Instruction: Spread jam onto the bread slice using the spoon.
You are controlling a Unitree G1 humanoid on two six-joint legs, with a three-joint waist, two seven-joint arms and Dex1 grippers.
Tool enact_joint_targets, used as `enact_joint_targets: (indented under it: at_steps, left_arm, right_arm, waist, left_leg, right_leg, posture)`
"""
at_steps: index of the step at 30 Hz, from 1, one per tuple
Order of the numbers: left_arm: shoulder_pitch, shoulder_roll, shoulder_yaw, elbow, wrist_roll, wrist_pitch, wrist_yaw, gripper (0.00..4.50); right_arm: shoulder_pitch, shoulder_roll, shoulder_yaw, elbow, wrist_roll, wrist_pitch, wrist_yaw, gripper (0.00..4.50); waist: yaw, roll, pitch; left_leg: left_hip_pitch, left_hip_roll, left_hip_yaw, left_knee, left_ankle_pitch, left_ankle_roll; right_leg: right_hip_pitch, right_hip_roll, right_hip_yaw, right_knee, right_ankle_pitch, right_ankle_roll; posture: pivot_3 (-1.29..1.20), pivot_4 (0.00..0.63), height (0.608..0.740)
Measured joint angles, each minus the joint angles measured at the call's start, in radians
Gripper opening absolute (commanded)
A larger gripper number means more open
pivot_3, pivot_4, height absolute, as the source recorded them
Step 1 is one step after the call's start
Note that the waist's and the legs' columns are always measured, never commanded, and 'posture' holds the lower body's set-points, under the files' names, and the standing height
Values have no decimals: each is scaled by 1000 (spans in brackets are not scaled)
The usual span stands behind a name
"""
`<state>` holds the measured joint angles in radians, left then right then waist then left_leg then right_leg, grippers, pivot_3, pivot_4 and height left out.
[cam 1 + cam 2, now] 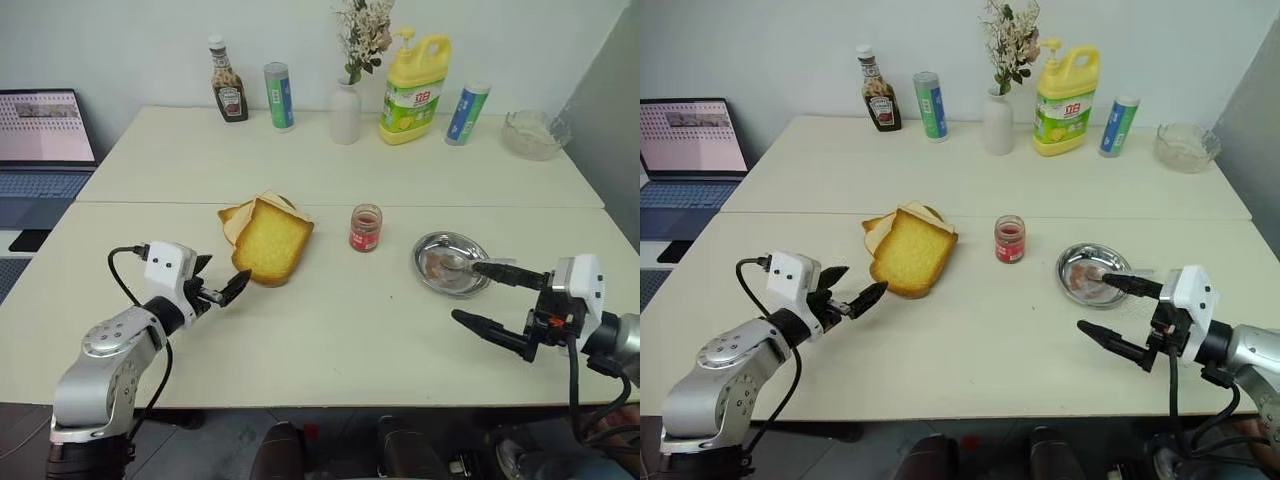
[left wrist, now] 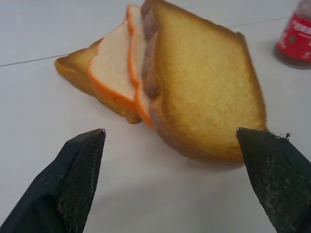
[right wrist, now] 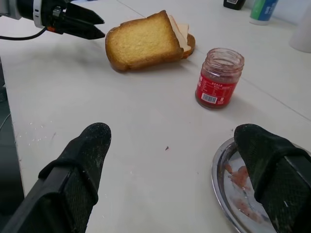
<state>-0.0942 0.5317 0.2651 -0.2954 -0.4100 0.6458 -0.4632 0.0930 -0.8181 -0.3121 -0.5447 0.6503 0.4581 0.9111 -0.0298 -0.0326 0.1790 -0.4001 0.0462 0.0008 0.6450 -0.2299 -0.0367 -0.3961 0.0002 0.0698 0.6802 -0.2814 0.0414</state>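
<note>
1. Jaws on both arms stand spread and hold nothing: the left gripper (image 1: 222, 288) hovers just beside the bread slice (image 1: 271, 241), the right gripper (image 1: 487, 296) near the steel dish (image 1: 432, 252).
2. Bread top looks bare and golden, leaning on paler slices (image 2: 116, 68); no jam shows on it.
3. Jam jar (image 1: 366, 228) stands upright between bread and dish on the surface (image 1: 330, 330).
4. Spoon seems to lie in the dish, untouched; I judge picking it up, scooping and spreading all remain.
</note>
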Motion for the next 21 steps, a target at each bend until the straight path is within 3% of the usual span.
enact_joint_targets:
  at_steps: [8,12,21]
  left_arm:
    - [-66,-53,-72,2,-7,100,52,4500]
    - [-78,-60,-83,8,-6,134,74,3604]
    - [-113,-76,-102,15,-6,182,103,627]
  right_arm:
    - [-71,0,26,-24,32,33,-9,4415]
    - [-71,-1,31,-24,33,37,-4,4500]
    - [-81,-2,33,-23,34,39,-2,4500]
  waist:
    - [0,0,0]
    - [0,0,0]
    - [0,0,0]
  left_leg:
    - [0,0,-1,0,0,0]
    - [0,0,-1,0,0,0]
    - [0,0,-1,0,0,0]
  right_leg:
    - [1,0,0,0,0,0]
    - [1,0,0,0,0,0]
    - [1,0,0,0,0,0]
  posture:
    - [0,150,740]
    - [0,150,740]
    - [0,150,740]
